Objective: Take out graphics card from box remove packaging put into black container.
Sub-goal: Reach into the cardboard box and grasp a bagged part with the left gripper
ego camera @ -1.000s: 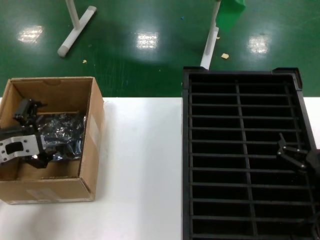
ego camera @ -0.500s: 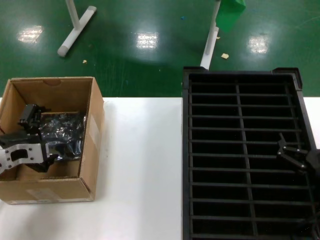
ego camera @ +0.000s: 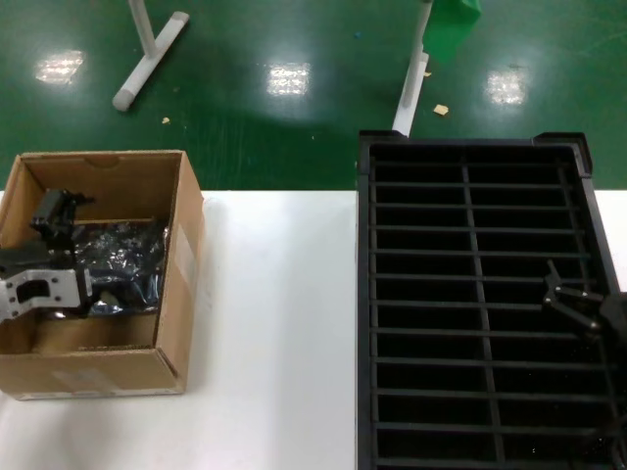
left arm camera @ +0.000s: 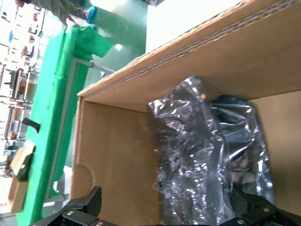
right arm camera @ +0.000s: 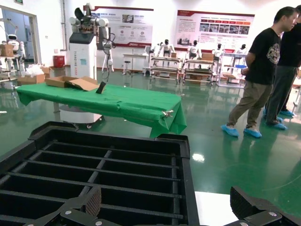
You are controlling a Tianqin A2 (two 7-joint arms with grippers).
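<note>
The box [ego camera: 108,284] was brown corrugated cardboard, roughly cube-shaped and open at the top, and stood at about nine o'clock on the white desk [ego camera: 279,323]. In the left wrist view its cut edge showed the fluted layers, and its inner walls were plain and matte. Inside lay the packaging [ego camera: 120,264], a crinkly, glossy, dark silver-grey bag with bright creases, bunched rather than flat. Its long axis ran roughly from nine to three o'clock across the box floor in the head view. The graphics card [left arm camera: 235,136] showed only as a dark shape through the film in the left wrist view, so which way it pointed could not be told.

The left gripper [ego camera: 61,257] was lowered into the box at the nine o'clock end of the bag. Its jaws were spread, one black finger on either side of the bag's end, and whether they touched it could not be told.

The black container [ego camera: 480,304], a large hard plastic crate, sat at three o'clock, with thin straight ribs cutting it into narrow slots in two columns. The right gripper [ego camera: 578,304] hung over its three o'clock side with its jaws spread and nothing between them.
</note>
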